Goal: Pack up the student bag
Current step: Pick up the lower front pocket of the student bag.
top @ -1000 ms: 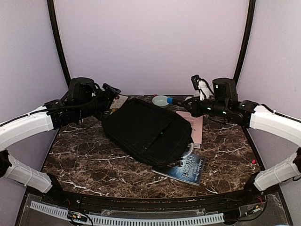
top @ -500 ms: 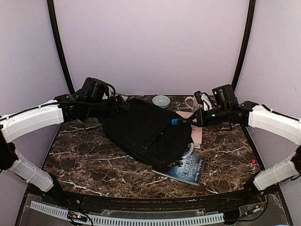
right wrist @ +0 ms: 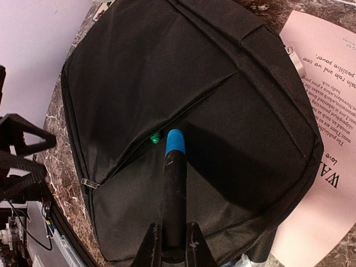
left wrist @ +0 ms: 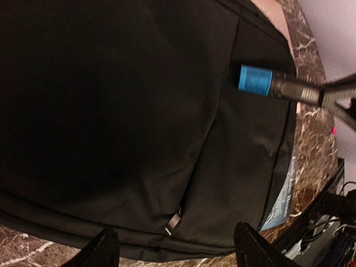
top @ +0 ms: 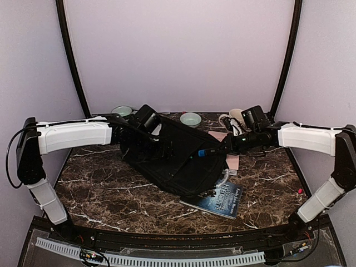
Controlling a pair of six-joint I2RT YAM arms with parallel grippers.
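Observation:
The student bag [top: 167,161] lies flat and black in the middle of the table, and it fills the left wrist view [left wrist: 111,111]. Its front pocket zip stands partly open [right wrist: 183,114], with a green tip [right wrist: 155,138] showing inside. My right gripper [right wrist: 173,245] is shut on a black marker with a blue cap [right wrist: 175,142], and the cap [top: 203,152] hovers at that opening. My left gripper [left wrist: 178,253] is open low over the bag's near edge. A metal zipper pull [left wrist: 173,221] lies just ahead of its fingers [left wrist: 105,250].
A dark blue book [top: 222,197] sticks out from under the bag's near right corner. A pink printed sheet [right wrist: 328,111] lies to the bag's right. Two pale green bowls [top: 191,119] [top: 121,110] and a mug [top: 236,117] stand along the back edge.
My left arm has swung from the back left corner out over the bag, jaws narrowing a little. My right gripper has carried the marker down to the pocket opening.

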